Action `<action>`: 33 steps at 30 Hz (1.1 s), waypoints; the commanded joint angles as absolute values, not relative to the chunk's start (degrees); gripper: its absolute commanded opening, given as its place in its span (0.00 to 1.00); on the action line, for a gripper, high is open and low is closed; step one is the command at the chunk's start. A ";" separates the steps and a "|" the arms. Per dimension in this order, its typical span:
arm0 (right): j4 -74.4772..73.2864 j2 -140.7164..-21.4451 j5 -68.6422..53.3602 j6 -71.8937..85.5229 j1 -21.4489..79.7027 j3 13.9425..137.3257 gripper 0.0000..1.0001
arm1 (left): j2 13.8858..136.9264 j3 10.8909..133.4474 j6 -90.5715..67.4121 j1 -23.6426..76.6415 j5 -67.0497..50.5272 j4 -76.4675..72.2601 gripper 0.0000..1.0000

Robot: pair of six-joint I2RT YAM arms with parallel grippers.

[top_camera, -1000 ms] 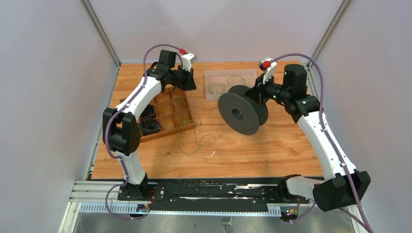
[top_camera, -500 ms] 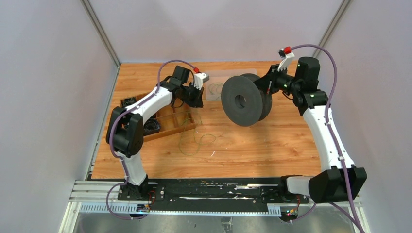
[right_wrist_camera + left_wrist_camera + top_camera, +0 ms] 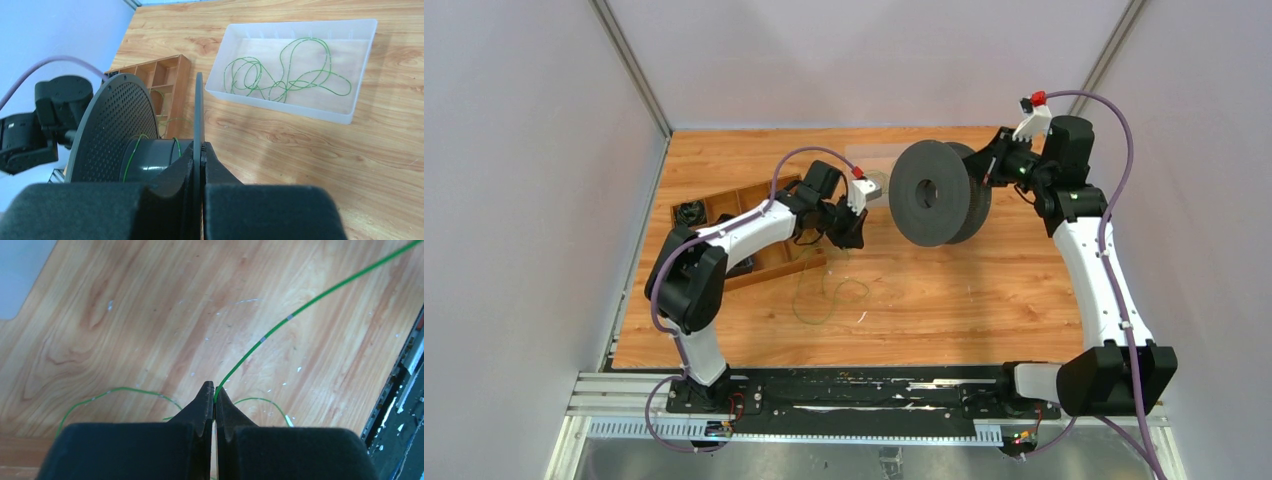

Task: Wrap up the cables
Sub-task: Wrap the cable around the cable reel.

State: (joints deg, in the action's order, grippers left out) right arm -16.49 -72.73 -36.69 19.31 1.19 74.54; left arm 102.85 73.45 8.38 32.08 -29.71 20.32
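Left claw (image 3: 215, 392): closed. The two black fingertips meet and pinch one of the thin green cables (image 3: 280, 325) right at the tips (no gap between them).
Held strand: leaves the tips and runs in a shallow curve up to the upper right corner of the left wrist view, with two pale marks partway along. I cannot tell where its far end goes.
Slack under the left claw: more green loops lie flat on the light-brown wood-grain table (image 3: 125, 315), at the lower left and lower centre of that view. From overhead they show as a loose tangle left of centre.
Left claw, overhead: left of centre, just left of the spool and apart from it.
Right claw (image 3: 201, 149): closed on the thin edge of the near flange of the dark grey plastic spool (image 3: 112, 125), one finger on each side of the disc.
Spool: held up off the table, upper right of centre in the overhead view, with one flat face turned toward the left arm. The far flange is dotted with small holes. A few turns of green cable sit round the hub between the flanges.
Clear rectangular plastic tray (image 3: 300, 114): upper right of the right wrist view, resting on the table, with a loose heap of green cable loops inside.
Wooden compartment box (image 3: 724, 205): left side of the overhead view, partly under the left arm. A small black cord bundle (image 3: 690, 212) sits in its far-left compartment (other cells mostly hidden).
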 commanded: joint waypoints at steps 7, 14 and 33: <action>-15.48 -72.77 -31.46 24.43 -2.03 78.12 0.01 | 97.31 67.80 8.48 35.92 -31.65 12.56 0.00; -15.91 -73.30 -29.92 24.44 -2.79 78.99 0.01 | 96.31 65.84 8.95 36.25 -33.09 11.22 0.00; -18.36 -75.61 -22.76 25.10 -2.41 80.51 0.01 | 96.44 72.68 16.44 48.72 -27.29 18.32 0.00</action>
